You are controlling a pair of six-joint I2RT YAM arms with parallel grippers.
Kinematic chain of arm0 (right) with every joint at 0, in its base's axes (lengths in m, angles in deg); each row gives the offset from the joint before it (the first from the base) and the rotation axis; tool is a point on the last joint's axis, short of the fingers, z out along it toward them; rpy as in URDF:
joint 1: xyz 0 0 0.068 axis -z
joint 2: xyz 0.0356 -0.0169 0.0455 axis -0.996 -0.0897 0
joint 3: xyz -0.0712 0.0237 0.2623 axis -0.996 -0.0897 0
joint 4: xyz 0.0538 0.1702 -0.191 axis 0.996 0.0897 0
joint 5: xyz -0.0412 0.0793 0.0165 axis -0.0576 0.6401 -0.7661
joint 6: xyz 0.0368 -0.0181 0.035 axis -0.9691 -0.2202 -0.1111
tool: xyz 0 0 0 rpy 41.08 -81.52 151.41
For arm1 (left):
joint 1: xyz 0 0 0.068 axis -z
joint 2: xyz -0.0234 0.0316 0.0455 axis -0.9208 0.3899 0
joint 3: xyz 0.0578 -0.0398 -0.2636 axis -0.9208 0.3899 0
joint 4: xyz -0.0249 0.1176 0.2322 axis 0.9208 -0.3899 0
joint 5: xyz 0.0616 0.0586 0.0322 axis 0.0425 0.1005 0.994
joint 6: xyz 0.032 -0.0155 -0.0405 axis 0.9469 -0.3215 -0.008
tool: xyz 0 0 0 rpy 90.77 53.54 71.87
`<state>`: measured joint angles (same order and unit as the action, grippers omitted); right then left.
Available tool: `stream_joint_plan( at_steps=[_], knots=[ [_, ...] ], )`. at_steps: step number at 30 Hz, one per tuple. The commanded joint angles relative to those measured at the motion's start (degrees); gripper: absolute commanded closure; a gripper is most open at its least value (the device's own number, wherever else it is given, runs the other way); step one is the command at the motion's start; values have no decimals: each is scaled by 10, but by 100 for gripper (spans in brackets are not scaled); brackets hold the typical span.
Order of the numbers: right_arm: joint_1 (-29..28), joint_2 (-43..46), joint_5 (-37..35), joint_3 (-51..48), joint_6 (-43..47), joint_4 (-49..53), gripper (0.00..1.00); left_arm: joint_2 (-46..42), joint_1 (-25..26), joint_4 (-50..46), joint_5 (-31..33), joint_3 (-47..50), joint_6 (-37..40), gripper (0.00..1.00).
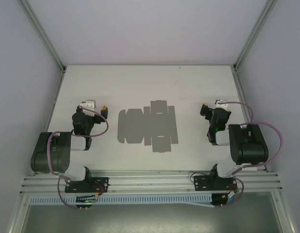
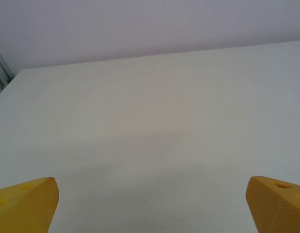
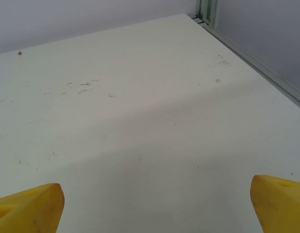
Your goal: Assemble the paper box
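Flat grey paper box (image 1: 147, 125) lying unfolded at centre frame on the table (image 1: 150, 87), well apart from left gripper (image 1: 95, 108) and right gripper (image 1: 213, 108) flanking it, both with jaws spread wide

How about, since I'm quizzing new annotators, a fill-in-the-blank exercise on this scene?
1. The paper box is not yet folded: it lies ____ on the table.
2. Seen from above, the sheet sits ____ the two arms, touching neither.
3. The left gripper and the right gripper both have their jaws ____, holding nothing.

Missing words: flat; between; open.
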<state>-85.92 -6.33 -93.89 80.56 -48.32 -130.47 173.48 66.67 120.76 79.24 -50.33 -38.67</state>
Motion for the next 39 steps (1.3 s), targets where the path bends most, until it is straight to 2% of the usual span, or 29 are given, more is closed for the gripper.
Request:
stream_joint_plan(
  at_steps=[1,29,32,36,39],
  knots=[
    [4,4,-2,10,-3,0,1,6,-2,0,5,-11,-8,1],
    [6,5,7,9,-6,2,1,5,-12,-13,-13,-17,-14,1],
    [7,13,7,14,-4,12,1,-16,-12,-57,15,-33,-26,1],
    [2,83,-7,55,-1,146,1,-94,-11,-194,1,-76,-22,1],
    [-9,130,-34,85,-8,229,1,-156,-12,-274,24,-86,-91,1]
  ],
)
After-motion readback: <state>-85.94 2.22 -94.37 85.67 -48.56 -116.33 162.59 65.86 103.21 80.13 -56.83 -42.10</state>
